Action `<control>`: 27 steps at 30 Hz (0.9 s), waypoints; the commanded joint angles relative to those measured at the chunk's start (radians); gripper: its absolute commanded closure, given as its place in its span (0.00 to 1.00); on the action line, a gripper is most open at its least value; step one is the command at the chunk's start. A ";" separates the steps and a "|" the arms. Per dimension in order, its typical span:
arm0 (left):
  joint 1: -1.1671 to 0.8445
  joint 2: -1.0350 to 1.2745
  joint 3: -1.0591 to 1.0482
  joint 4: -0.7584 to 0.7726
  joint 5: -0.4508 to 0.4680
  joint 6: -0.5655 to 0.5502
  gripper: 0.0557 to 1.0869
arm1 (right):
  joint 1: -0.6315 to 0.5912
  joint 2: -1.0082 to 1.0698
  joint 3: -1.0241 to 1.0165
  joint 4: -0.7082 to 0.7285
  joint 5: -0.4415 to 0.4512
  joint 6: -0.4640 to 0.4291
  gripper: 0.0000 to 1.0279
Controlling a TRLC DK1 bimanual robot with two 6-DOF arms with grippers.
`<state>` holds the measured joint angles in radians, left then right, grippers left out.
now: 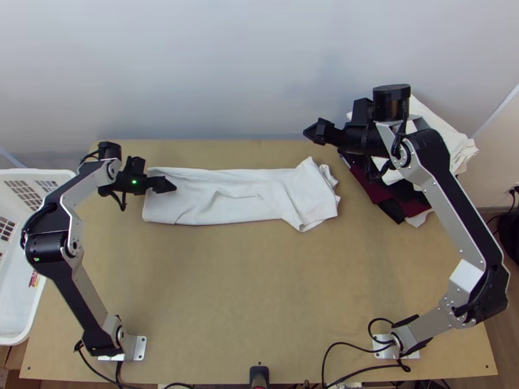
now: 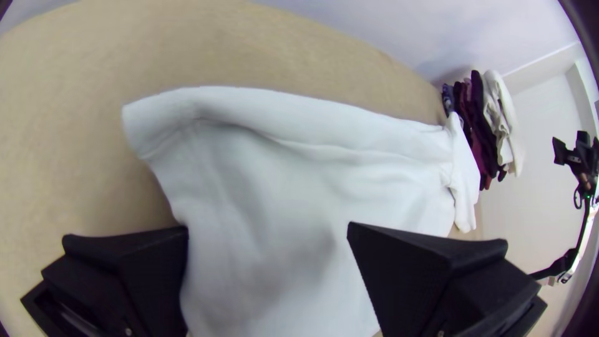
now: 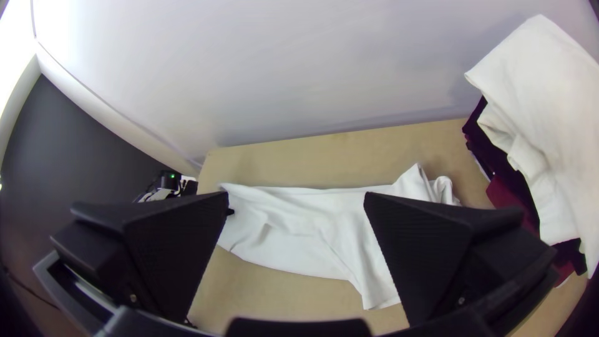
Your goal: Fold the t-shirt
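Standing at nine o'clock, the white plastic basket (image 1: 39, 172) has rounded corners and slotted, grid-like walls. Between ten and eleven o'clock, the left gripper (image 1: 154, 174) is over one end of the white t-shirt (image 1: 230, 206), its flat black jaws spread. The soft, matte t-shirt lies on the smooth wooden table (image 1: 214, 292) as a long narrow strip, from half past ten round to about one o'clock; its end towards one flares into loose, pointed folds. Above the table's far edge at one o'clock, the right gripper (image 1: 337, 120) has its jaws spread, with nothing between them. At two o'clock, a pile of clothes (image 1: 418, 205) stacks white cloth over maroon and black layers.

Up close, the left wrist view shows a puffy ridge along one long side of the t-shirt and a seam near its corner, plus a blue patterned layer (image 2: 448, 100) in the pile. The right wrist view shows fine ribbing on the right gripper's finger pads (image 3: 424, 243).
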<state>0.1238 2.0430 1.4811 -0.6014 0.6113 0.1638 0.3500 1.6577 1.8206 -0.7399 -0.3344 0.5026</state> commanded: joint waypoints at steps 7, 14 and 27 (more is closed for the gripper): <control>-0.018 -0.029 -0.088 -0.015 -0.030 -0.044 0.96 | -0.016 -0.024 0.013 -0.003 -0.012 0.016 0.04; 0.221 -0.083 -0.087 -0.106 -0.031 0.098 0.96 | -0.048 -0.047 -0.032 -0.003 -0.012 -0.004 0.04; 0.436 -0.331 0.025 -0.325 -0.035 0.134 0.96 | -0.103 -0.055 -0.084 0.000 -0.012 -0.036 0.04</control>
<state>0.5823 1.8225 1.4727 -0.9188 0.5789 0.3492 0.2550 1.6360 1.7599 -0.7429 -0.3344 0.4808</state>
